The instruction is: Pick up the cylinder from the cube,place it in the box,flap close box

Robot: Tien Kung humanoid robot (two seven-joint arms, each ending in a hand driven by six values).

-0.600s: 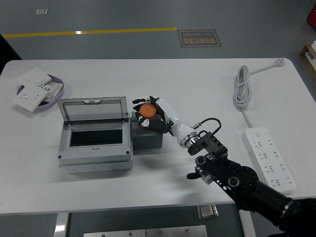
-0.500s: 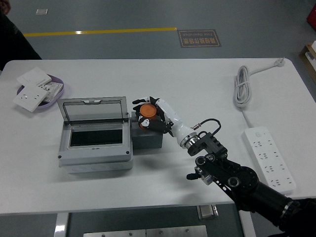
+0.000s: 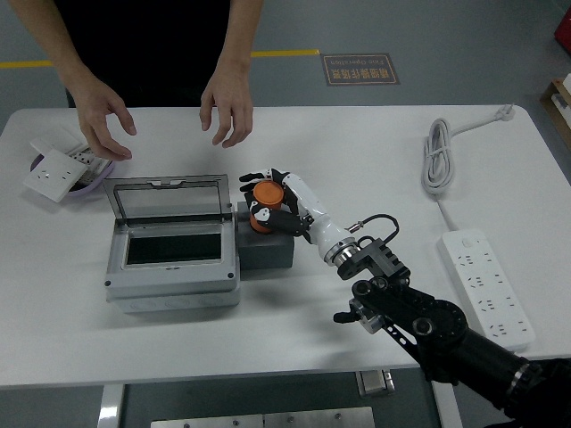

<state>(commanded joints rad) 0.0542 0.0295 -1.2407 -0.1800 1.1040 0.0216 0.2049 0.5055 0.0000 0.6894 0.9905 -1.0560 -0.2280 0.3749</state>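
Cylinder [image 3: 266, 204] is gripped by right hand [image 3: 282, 203] above cube [image 3: 266, 250]; open box [image 3: 171, 252] is seen left of it.

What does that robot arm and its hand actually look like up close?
The arm is chunky, black and jointed, with round bolted housings. A silver wrist ring joins it to a white forearm shell. The robot hand has five black fingers with white patches. A thin black cable loops above the wrist.
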